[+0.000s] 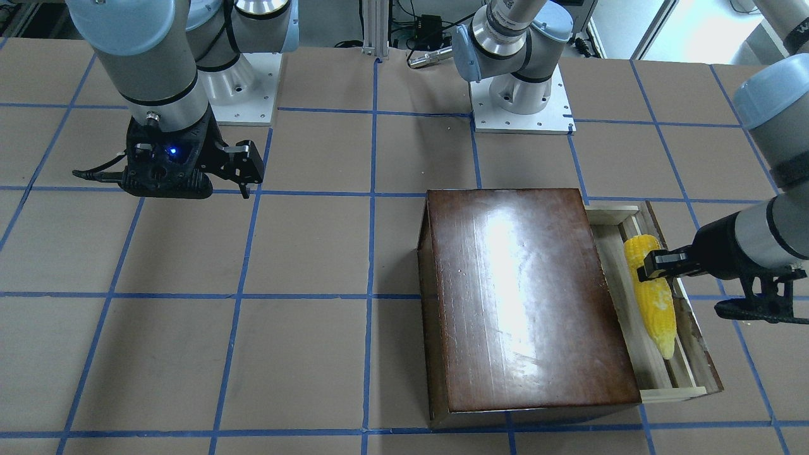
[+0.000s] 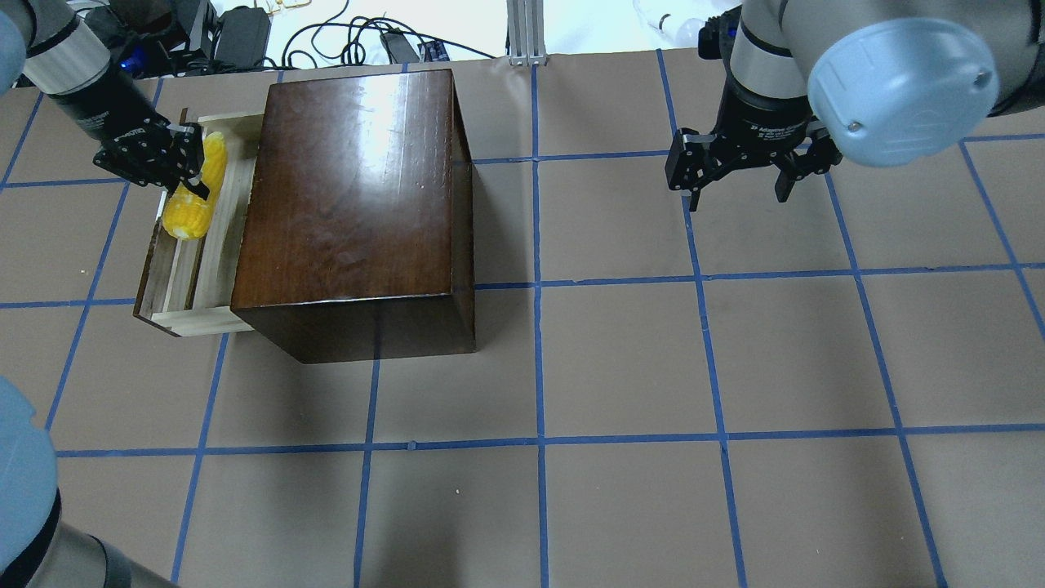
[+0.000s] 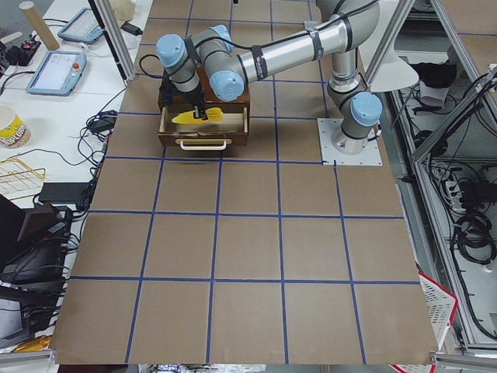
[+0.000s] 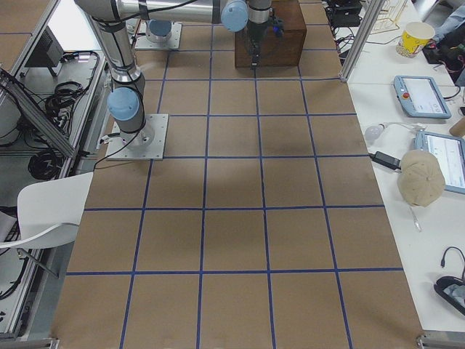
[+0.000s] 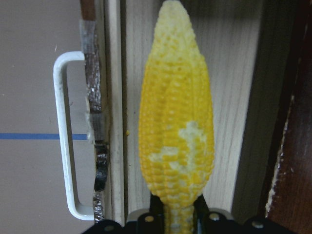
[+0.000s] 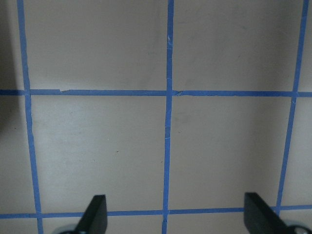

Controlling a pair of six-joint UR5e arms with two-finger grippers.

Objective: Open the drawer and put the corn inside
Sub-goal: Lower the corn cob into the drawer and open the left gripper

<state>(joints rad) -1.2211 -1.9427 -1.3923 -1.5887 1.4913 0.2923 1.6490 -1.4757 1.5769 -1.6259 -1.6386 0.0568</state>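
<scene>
The glossy dark-brown box (image 2: 351,204) stands on the table with its drawer (image 2: 175,278) pulled out, showing pale wood. The yellow corn (image 2: 192,208) lies lengthwise within the drawer's outline. My left gripper (image 2: 184,159) is shut on the corn's thick end. In the left wrist view the corn (image 5: 178,122) points away from the gripper, between the cream handle (image 5: 63,136) and the box. I cannot tell whether the corn rests on the drawer floor. My right gripper (image 2: 739,192) is open and empty, over bare table far from the box; its fingertips (image 6: 95,212) are wide apart.
The table is brown board with a blue tape grid (image 2: 535,282). Both arm bases (image 1: 521,101) stand at the robot's edge. Cables and equipment (image 2: 245,33) lie beyond the far edge, behind the box.
</scene>
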